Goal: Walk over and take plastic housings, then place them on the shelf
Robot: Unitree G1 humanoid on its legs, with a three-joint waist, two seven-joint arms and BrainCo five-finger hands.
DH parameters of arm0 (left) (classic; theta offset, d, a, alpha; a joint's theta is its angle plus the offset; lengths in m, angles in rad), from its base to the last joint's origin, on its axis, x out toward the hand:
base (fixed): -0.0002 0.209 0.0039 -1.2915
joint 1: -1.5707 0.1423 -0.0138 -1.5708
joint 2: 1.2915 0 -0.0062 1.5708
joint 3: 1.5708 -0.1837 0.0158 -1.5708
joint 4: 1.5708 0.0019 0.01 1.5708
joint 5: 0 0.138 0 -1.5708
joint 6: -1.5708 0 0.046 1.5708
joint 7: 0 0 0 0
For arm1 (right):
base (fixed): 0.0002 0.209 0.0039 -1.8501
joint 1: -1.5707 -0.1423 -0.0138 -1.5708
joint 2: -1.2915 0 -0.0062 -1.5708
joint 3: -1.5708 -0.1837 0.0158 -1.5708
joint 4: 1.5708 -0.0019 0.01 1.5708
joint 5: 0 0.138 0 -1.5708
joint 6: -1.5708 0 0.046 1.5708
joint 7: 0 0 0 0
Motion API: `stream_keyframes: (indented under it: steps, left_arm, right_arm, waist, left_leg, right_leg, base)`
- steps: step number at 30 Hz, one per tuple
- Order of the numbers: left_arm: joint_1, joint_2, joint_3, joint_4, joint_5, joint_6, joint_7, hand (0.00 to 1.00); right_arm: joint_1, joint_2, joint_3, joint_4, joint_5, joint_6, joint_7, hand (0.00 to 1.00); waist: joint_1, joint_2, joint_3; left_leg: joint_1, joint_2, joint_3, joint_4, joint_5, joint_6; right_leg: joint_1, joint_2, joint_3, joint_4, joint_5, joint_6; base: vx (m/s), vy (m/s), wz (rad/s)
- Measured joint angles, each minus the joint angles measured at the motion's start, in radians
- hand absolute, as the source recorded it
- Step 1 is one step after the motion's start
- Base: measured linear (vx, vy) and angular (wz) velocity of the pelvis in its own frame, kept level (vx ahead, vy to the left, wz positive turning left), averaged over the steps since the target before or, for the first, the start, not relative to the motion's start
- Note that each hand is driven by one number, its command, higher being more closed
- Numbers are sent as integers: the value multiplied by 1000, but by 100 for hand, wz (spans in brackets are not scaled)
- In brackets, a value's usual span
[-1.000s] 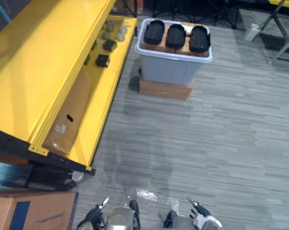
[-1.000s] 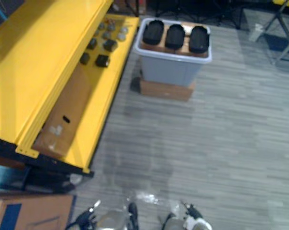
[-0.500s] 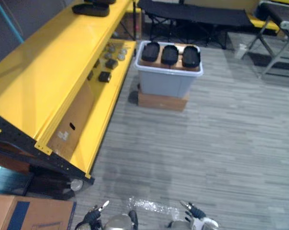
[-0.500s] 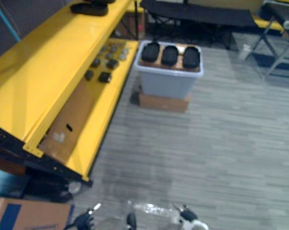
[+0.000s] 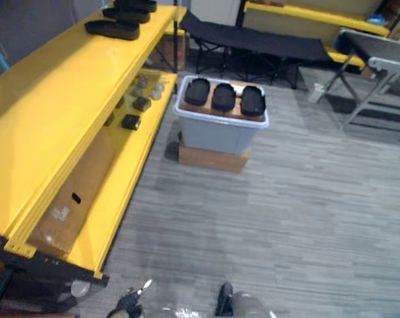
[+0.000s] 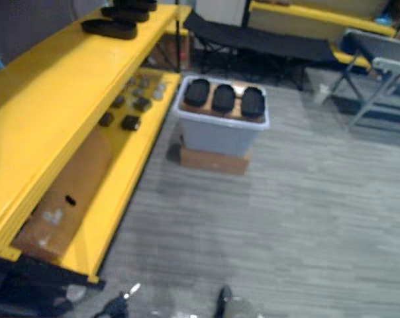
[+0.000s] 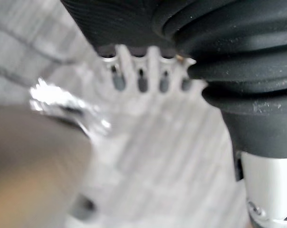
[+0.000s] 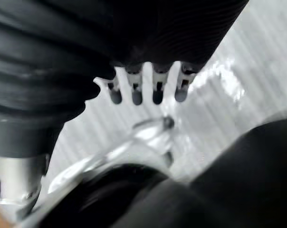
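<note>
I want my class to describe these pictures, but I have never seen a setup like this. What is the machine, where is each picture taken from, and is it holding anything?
It is a humanoid robot with two arms and hands. The two wide pictures come from twin cameras on its head, looking down at one scene. Ahead stands a grey bin on a cardboard box, with three black plastic housings across its top. On the robot's left is a yellow shelf: other dark housings lie at the far end of its top level, small parts and a flat carton on the lower one. The two close pictures come from cameras on the wrists. The left hand and the right hand both hang open and hold nothing.
</note>
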Motion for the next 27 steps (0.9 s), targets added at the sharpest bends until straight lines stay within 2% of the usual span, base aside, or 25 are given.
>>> stream_keyframes:
  steps: [1,3,4,6,7,9,10,11,12,13,14,15,16,17,18,20,21,23,24,25,26,27]
  left_arm:
    - [0,-5,15,-1,-3,8,4,0]
    - [13,-13,51,-6,-39,12,10,0]
    - [15,-20,74,-16,-38,8,9,0]
    - [38,-21,113,-23,-15,0,-5,0]
    - [72,-21,123,-20,18,0,-13,0]
    - [125,-24,130,-4,27,1,-24,0]
    - [157,-20,131,28,57,2,-29,0]
    - [178,-2,130,31,62,-1,-32,0]
    - [180,16,123,35,66,-2,-32,0]
    - [168,45,96,50,106,-11,-32,0]
    - [149,52,80,61,130,-25,-32,0]
    - [133,58,52,62,128,-44,-30,0]
    - [110,69,25,61,122,-66,-28,0]
    - [87,80,9,46,98,-95,-27,0]
    - [72,82,5,31,83,-107,-27,0]
    - [12,75,-17,-21,78,-131,-26,0]
    - [-19,69,-17,-31,77,-130,-24,0]
    - [-68,47,-19,-38,48,-130,-18,0]
    - [-70,35,-20,-43,37,-128,-13,0]
    - [-68,30,-23,-43,27,-123,-7,0]
    - [-69,8,-23,-34,-2,-101,7,0]
    - [-52,-26,-25,-29,-4,-83,17,0]
  right_arm:
    - [-14,-12,8,1,-14,-15,-18,0]
    - [-71,-20,37,-10,-17,-57,-38,0]
    - [-101,-44,74,-21,-57,-78,-39,0]
    - [-172,-74,108,-39,-94,-92,-66,0]
    - [-204,-82,154,-70,-94,-100,-81,0]
    - [-244,-83,200,-110,-92,-103,-84,0]
    - [-257,-59,213,-131,-81,-104,-86,0]
    - [-261,-29,220,-137,-51,-97,-91,0]
    - [-257,-16,224,-133,-40,-95,-95,0]
    - [-272,-3,224,-119,-23,-89,-100,0]
    - [-279,-1,226,-92,-23,-88,-100,0]
    - [-284,-2,225,-55,-26,-86,-98,0]
    - [-272,-4,222,-5,-36,-74,-97,0]
    - [-245,-3,222,29,-44,-72,-95,0]
    - [-237,-1,222,38,-51,-72,-94,0]
    - [-226,-2,185,22,-53,-95,-96,0]
    - [-226,-3,171,17,-51,-102,-97,0]
    - [-223,5,148,3,-32,-112,-96,0]
    - [-212,14,140,-6,-30,-112,-92,0]
    - [-203,20,140,-13,-30,-112,-87,0]
    - [-201,19,132,-22,-34,-111,-82,0]
    - [-198,17,122,-20,-34,-101,-81,0]
  waist:
    - [1,2,8]
    - [23,-2,8]
    - [37,-5,10]
    - [69,-8,14]
    - [82,-8,15]
    - [97,-7,14]
    - [120,-31,4]
    - [139,-72,-16]
    - [141,-97,-23]
    - [141,-127,-25]
    - [136,-124,-19]
    - [129,-119,-8]
    - [126,-101,7]
    - [120,-98,7]
    - [115,-97,7]
    - [93,-74,0]
    - [82,-68,3]
    - [74,-65,5]
    - [74,-77,-2]
    - [73,-83,-6]
    - [72,-66,-12]
    - [74,-41,-36]
  left_leg:
    - [-36,5,0,28,-3,2]
    - [-89,-29,-1,-43,-3,3]
    - [-124,-68,-1,-138,0,7]
    - [-176,-117,-2,-335,59,13]
    - [-185,-130,-3,-438,113,13]
    - [-185,-126,-6,-513,169,26]
    - [-181,-132,-17,-462,226,70]
    - [-194,-164,-18,-399,182,110]
    - [-195,-178,-11,-388,153,112]
    - [-186,-198,-6,-363,105,122]
    - [-164,-203,-5,-352,75,125]
    - [-115,-209,-11,-350,49,130]
    - [-38,-212,-15,-365,30,138]
    - [25,-211,-22,-397,22,135]
    - [46,-209,-27,-417,22,135]
    - [78,-177,-39,-466,13,117]
    - [87,-165,-45,-472,6,104]
    - [127,-136,-48,-471,-31,60]
    - [152,-133,-51,-462,-66,34]
    - [173,-130,-55,-460,-85,19]
    - [217,-103,-59,-466,-103,0]
    - [220,-81,-76,-448,-90,0]
  right_leg:
    - [42,4,2,-19,-9,-10]
    - [111,-9,28,-74,-21,-5]
    - [148,-28,44,-95,-34,0]
    - [185,-60,74,-86,-86,22]
    - [203,-64,94,-68,-122,45]
    - [227,-64,124,-28,-181,76]
    - [246,-74,160,-12,-222,87]
    - [260,-104,168,-7,-256,75]
    - [257,-122,167,27,-260,80]
    - [184,-165,172,208,-242,115]
    - [116,-192,177,379,-193,156]
    - [71,-210,177,522,-188,164]
    - [51,-214,156,594,-208,133]
    - [27,-201,121,561,-228,104]
    - [10,-188,106,517,-233,95]
    - [-82,-132,61,299,-224,92]
    - [-114,-123,44,203,-196,93]
    - [-145,-111,47,-10,-59,78]
    - [-148,-114,48,-64,47,61]
    - [-146,-119,50,-45,119,53]
    - [-149,-108,45,35,124,39]
    - [-158,-92,38,78,51,33]
  base:
    - [426,-155,-20]
    - [354,-102,-30]
    - [452,2,-34]
    - [442,81,-45]
    - [286,115,-53]
    - [431,214,-57]
    - [617,328,-57]
    - [562,266,-37]
    - [571,222,-4]
    - [547,211,9]
    - [532,225,12]
    - [527,198,16]
    - [635,104,29]
    - [624,53,33]
    - [481,-5,34]
    - [353,-50,19]
    - [457,-102,6]
    - [400,-147,0]
    - [425,-248,0]
    - [427,-282,3]
    - [532,-326,7]
    - [354,-204,3]
